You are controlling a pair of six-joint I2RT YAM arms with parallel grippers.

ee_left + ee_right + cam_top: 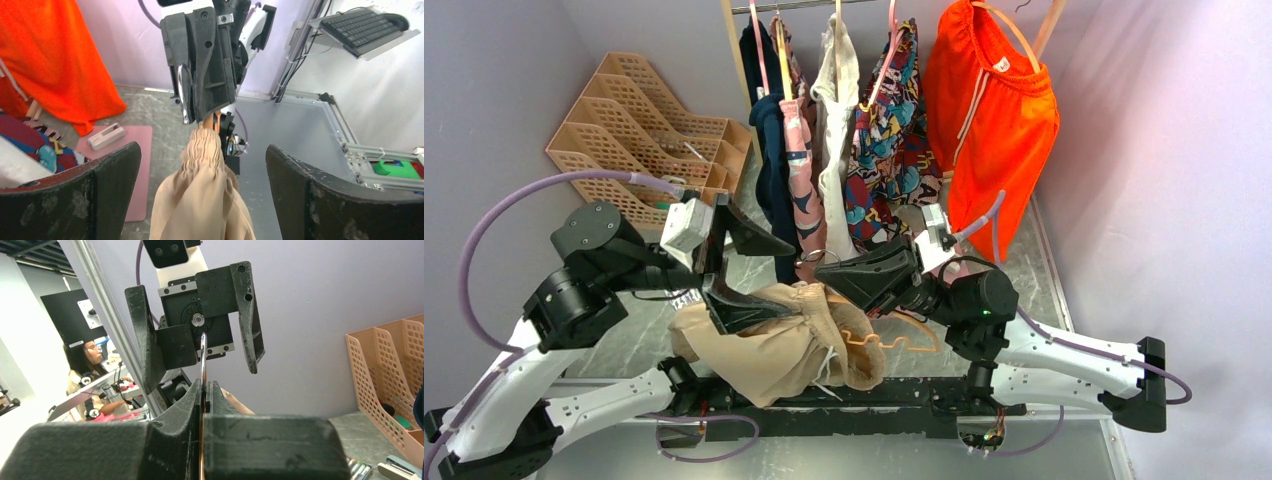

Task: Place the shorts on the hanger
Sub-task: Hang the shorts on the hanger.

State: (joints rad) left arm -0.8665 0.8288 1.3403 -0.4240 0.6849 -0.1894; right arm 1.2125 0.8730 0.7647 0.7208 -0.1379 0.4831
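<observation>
The beige shorts (769, 345) hang bunched, gathered waistband up, from the pale orange hanger (894, 338), whose wavy bar sticks out to their right. My right gripper (824, 272) is shut on the hanger's metal hook (202, 352) and holds it above the table. In the left wrist view the shorts (202, 200) drop from the right gripper (200, 65) and hang between my left fingers (80, 197) without touching them. My left gripper (792, 277) is open and faces the right gripper across the waistband. It also shows in the right wrist view (200, 325), with the right gripper (204, 386) shut below it.
A rail at the back holds several hung garments: bright orange shorts (989, 120), a cream-white garment (836, 110), patterned pieces on pink hangers (759, 50). A tan file organizer (639, 130) stands at the back left. A pink mat (135, 165) lies on the table.
</observation>
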